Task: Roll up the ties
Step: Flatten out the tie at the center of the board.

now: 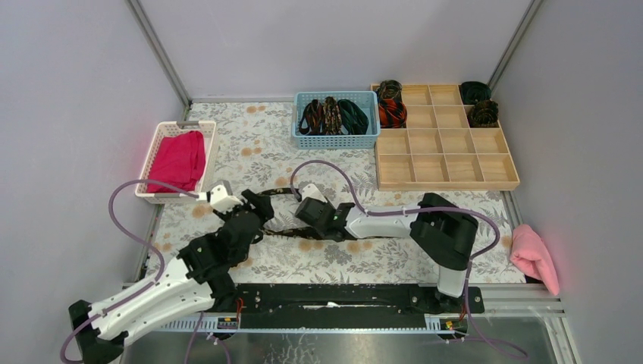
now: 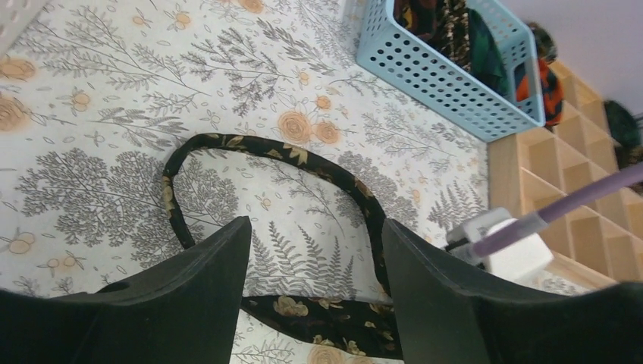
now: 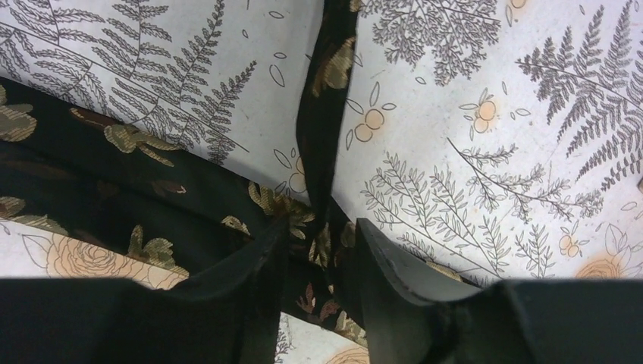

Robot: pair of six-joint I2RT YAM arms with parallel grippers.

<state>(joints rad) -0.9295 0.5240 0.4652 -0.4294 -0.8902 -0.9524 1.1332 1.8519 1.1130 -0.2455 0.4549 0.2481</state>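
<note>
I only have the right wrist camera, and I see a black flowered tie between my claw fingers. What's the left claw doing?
Observer: The left claw is open and empty, hovering over that same tie.
Operator: How many are rolled already?
Observer: Four rolled ties sit in the wooden tray, two in its far left corner, two in its far right.
Operator: Any left to do?
Observer: Yes, several unrolled ties sit in the blue basket.

Long black fabric necktie (image 2: 303,155) had gold-brown leaf flecks; flat white tablecloth (image 2: 98,98) had grey ferns, orange roses.
</note>
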